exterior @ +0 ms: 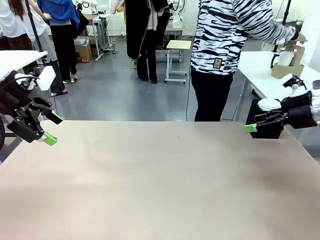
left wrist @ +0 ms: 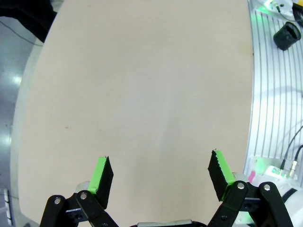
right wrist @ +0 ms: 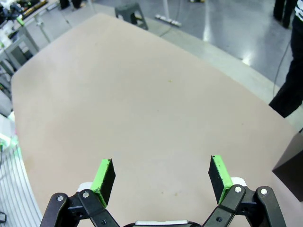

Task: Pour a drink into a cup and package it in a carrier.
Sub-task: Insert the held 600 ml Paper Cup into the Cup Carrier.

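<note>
Fingers wide apart on both grippers, nothing between them. Front view: left gripper (exterior: 51, 128) hangs at the table's (exterior: 160, 185) left edge, green pads pointing down-right twd the tabletop, black linkage behind it; right gripper (exterior: 251, 127) sits at the right edge, near the far corner, fingers pointing left, seen nearly edge-on. Tabletop betw. them is plain beige. Person (exterior: 225, 55) in a black-and-white striped top and dark trousers stands beyond the far edge, right of centre, turned away, one hand (exterior: 300, 36) reaching to a white side table (exterior: 260, 75) at far right. On that side table stands the carrier (exterior: 292, 62), brown cardboard w/ upright handle panel, and a white cup (exterior: 285, 58) looks to sit in it; too small to tell more. Both well apart from either gripper. Drink/jug: can't make it out. Left wrist view: left gripper (left wrist: 161, 177) hovers over bare beige table (left wrist: 142, 85), one finger (left wrist: 102, 176) at left, the other at right, gap clear. Ribbed metal base plate (left wrist: 272, 104) runs down the right side, w/ a black round part (left wrist: 287, 35) near the top. Right wrist view: right gripper (right wrist: 161, 176) likewise above bare table (right wrist: 142, 104), finger (right wrist: 219, 172) and its mate spread wide, nothing held. A dark trouser leg (right wrist: 291, 80) shows at the right edge past the table, and a dark box corner (right wrist: 289, 165) lower right. Grey floor and a stool (right wrist: 132, 10) beyond the far edge.
</note>
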Action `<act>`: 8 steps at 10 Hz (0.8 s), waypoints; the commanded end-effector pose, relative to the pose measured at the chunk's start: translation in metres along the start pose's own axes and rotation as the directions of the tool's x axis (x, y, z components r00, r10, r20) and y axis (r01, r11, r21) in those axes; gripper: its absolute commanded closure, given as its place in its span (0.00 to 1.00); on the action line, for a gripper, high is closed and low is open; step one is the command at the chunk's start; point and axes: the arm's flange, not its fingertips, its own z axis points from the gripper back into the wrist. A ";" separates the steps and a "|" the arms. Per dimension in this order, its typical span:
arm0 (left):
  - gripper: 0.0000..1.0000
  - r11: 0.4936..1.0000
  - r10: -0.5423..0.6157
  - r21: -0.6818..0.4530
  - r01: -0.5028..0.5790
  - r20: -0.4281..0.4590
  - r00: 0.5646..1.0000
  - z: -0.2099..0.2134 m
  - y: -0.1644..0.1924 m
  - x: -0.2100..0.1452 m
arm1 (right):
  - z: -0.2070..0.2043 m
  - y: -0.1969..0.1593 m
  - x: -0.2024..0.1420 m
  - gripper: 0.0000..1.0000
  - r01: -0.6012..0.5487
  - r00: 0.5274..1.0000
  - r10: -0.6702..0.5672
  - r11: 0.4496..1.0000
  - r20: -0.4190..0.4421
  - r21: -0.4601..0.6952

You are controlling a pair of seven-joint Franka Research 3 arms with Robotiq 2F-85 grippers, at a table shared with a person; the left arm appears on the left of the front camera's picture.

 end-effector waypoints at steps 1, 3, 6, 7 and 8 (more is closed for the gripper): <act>0.00 1.000 -0.023 -0.006 0.023 0.018 1.000 0.000 0.001 -0.002 | 0.000 -0.001 0.000 0.00 -0.027 1.000 0.027 1.000 0.013 0.011; 0.00 1.000 -0.023 -0.006 0.023 0.018 1.000 0.000 0.001 -0.002 | 0.000 -0.001 0.000 0.00 -0.027 1.000 0.027 1.000 0.013 0.011; 0.00 1.000 -0.023 -0.006 0.023 0.018 1.000 0.000 0.001 -0.002 | 0.000 -0.001 0.000 0.00 -0.027 1.000 0.027 1.000 0.013 0.011; 0.00 1.000 -0.023 -0.006 0.023 0.018 1.000 0.000 0.001 -0.002 | 0.000 -0.001 0.000 0.00 -0.027 1.000 0.027 1.000 0.013 0.011; 0.00 1.000 -0.023 -0.006 0.023 0.018 1.000 0.000 0.001 -0.002 | 0.000 -0.001 0.000 0.00 -0.027 1.000 0.027 1.000 0.013 0.011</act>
